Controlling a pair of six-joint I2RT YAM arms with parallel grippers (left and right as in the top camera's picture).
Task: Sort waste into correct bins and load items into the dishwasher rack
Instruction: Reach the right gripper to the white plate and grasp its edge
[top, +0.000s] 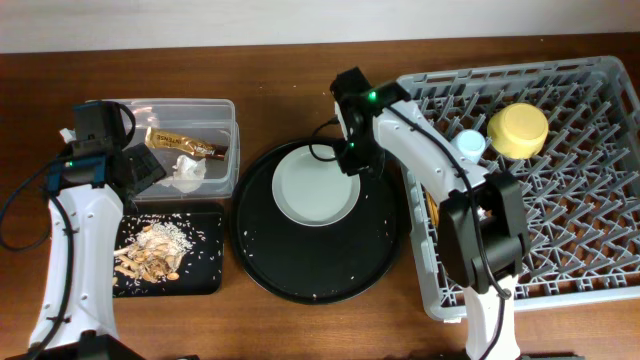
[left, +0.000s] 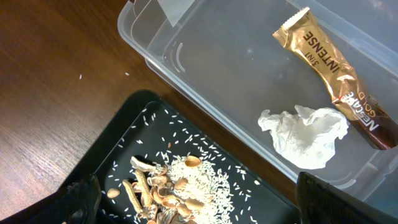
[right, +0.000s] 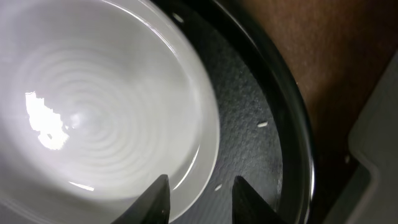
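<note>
The white plate (top: 312, 188) lies on the round black tray (top: 320, 270). My right gripper (top: 352, 160) is open, and its fingers (right: 200, 190) straddle the plate's right rim (right: 205, 118). My left gripper (top: 140, 168) is open and empty (left: 196, 196) above the black tray (top: 200, 270) holding food scraps and rice (left: 180, 183). The clear box (top: 225, 110) holds the wrapper (left: 339, 78) and the tissue (left: 305, 137). The yellow bowl (top: 517, 130) and the light-blue cup (top: 470, 145) sit in the grey rack (top: 560, 250). The pink cup is out of view.
Loose rice grains are scattered on the round black tray (right: 261, 124). The rack's left wall (top: 420, 260) stands right beside that tray. My right arm (top: 480, 230) reaches over the rack's left side. Bare wooden table lies in front.
</note>
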